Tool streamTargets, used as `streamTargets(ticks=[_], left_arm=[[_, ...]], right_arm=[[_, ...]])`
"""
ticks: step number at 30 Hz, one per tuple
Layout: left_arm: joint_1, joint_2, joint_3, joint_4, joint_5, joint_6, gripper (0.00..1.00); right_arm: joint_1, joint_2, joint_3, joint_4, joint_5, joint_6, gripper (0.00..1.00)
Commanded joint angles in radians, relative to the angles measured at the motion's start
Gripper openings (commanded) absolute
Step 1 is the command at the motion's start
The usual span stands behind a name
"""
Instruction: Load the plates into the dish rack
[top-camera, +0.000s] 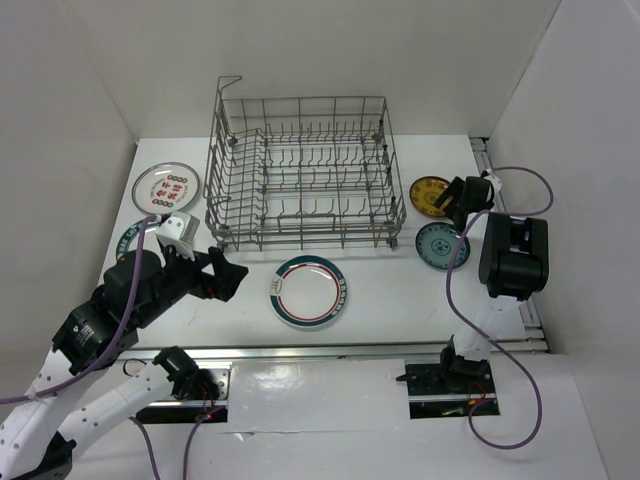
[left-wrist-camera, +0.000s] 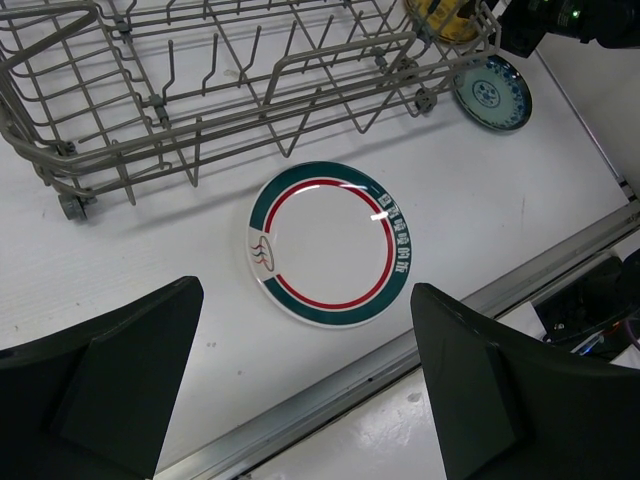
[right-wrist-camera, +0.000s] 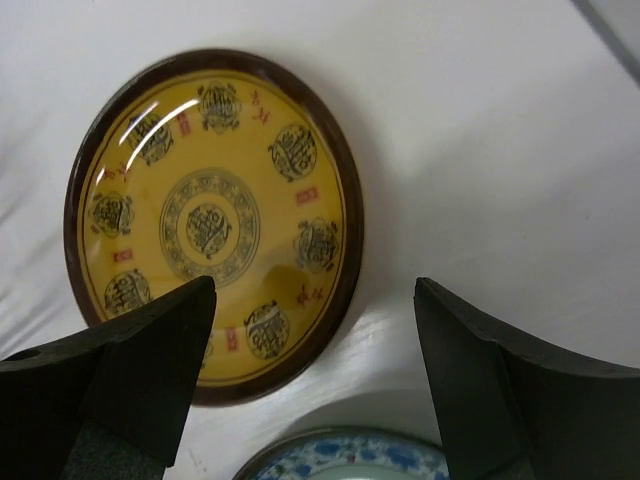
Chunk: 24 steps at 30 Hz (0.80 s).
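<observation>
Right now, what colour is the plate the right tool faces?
Yellow plate, dark brown rim; right wrist view shows it best.

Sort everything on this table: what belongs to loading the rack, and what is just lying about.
Belongs to the job:
dish rack
green-rimmed plate in front of it
yellow-brown plate
teal plate
white plate with red marks
second green-rimmed plate, half hidden by the left arm

Just lying about:
purple cable
metal rail along the near edge

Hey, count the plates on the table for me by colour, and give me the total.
Green-rimmed white plates: 2, one partly hidden
White plate with red marks: 1
Yellow-brown plate: 1
Teal plate: 1
Total: 5
</observation>
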Motion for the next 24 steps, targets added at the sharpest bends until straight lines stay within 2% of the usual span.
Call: streamTargets(ticks=[1, 8, 9, 11, 14, 18, 20, 23, 24], left_arm=[[-0.005, 0.000, 0.013, 0.038, 0.012, 0.022, 0.99], [-0.005, 0.000, 0.013, 0.038, 0.021, 0.022, 0.99], [-0.005, 0.000, 0.013, 0.038, 0.021, 0.022, 0.99], [-0.005, 0.009, 0.013, 0.038, 0.021, 0.022, 0.99], [-0.005, 0.020, 0.013, 0.038, 0.021, 0.022, 0.99], [-0.005, 0.030, 0.013, 0.038, 0.012, 0.022, 0.99], [-0.005, 0.030, 0.013, 0.038, 0.012, 0.022, 0.99], [-0.005, 0.030, 0.022, 0.038, 0.003, 0.022, 0.99], [-0.005, 0.021, 0.022, 0.038, 0.002, 0.022, 0.99]], right_arm=[[-0.019, 0.029, -0.017, 0.075, -0.023, -0.016, 0.87], [-0.039, 0.090, 0.005, 0.098, -0.059, -0.016, 0.77], [-0.039, 0.100, 0.005, 0.098, -0.079, -0.016, 0.72], [-0.039, 0.129, 0.019, 0.098, -0.089, -0.016, 0.68], [-0.039, 0.158, 0.055, 0.085, -0.089, -0.027, 0.67], [-0.039, 0.176, 0.083, 0.045, -0.061, -0.027, 0.60], [-0.039, 0.177, 0.092, 0.025, -0.061, -0.027, 0.52], [-0.039, 0.198, 0.118, -0.003, -0.061, -0.027, 0.32], [-0.048, 0.198, 0.128, -0.027, -0.046, -0.027, 0.18]])
